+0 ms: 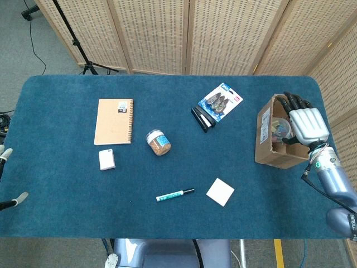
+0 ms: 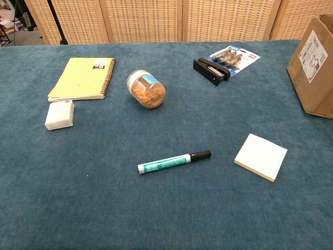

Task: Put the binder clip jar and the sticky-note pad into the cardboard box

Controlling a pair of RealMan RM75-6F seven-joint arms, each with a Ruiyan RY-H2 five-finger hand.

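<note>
- The right hand (image 1: 305, 124) is above the cardboard box (image 1: 268, 139) at the right edge of the table (image 1: 67, 195). Its fingers (image 1: 295, 101) are spread wide and hold nothing.
- The binder clip jar (image 1: 280, 128) is inside the box, under the hand.
- The sticky-note pad (image 1: 220, 192) lies flat on the table near the front edge, well apart from the box.
- A green marker (image 1: 174, 194) lies just left of the pad.
- Another jar (image 1: 159, 142) with brown bits in it lies on its side near the middle of the table.
- A notebook (image 1: 114, 121) lies toward the left edge, with a small white pack (image 1: 107, 159) just in front of it.
- A black stapler (image 1: 202, 118) and a pack of clips (image 1: 220, 101) sit touching each other near the back edge.
- At the left edge of the head view, only bits of the left hand (image 1: 11, 202) show, but its fingers are spread wide.
</note>
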